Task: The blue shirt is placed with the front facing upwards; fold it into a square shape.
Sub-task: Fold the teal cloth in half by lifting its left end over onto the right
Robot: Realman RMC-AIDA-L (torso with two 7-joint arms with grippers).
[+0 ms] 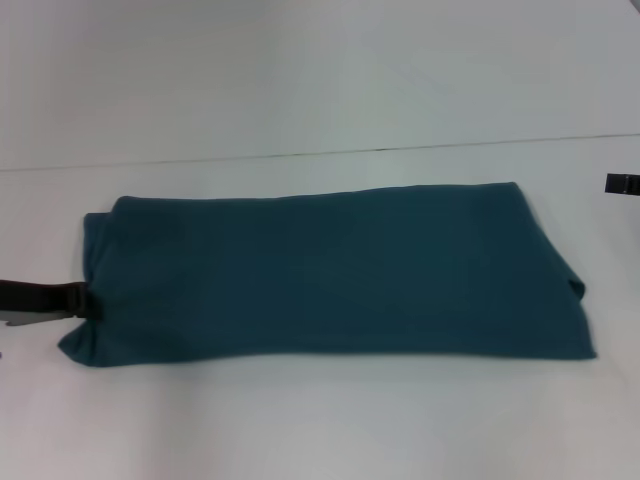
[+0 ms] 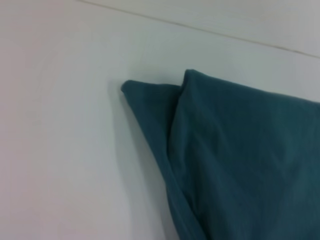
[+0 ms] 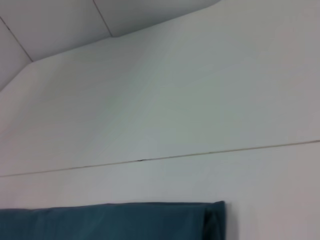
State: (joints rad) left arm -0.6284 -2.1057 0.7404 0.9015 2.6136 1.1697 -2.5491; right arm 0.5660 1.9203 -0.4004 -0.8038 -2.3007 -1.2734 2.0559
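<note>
A blue shirt (image 1: 330, 275) is seen folded into a long band lying flat on a white table (image 1: 320, 430); no lettering is shown on its upper face. At the shirt's left end, the left gripper (image 1: 85, 300) is mostly cut off by the frame edge, its tip touching the cloth edge; it is clamped on the cloth. Layered folds are visible at that end. Well right of the shirt, only a dark sliver of the right gripper (image 1: 622, 183) is shown. Bare table surrounds the shirt on all sides.
</note>
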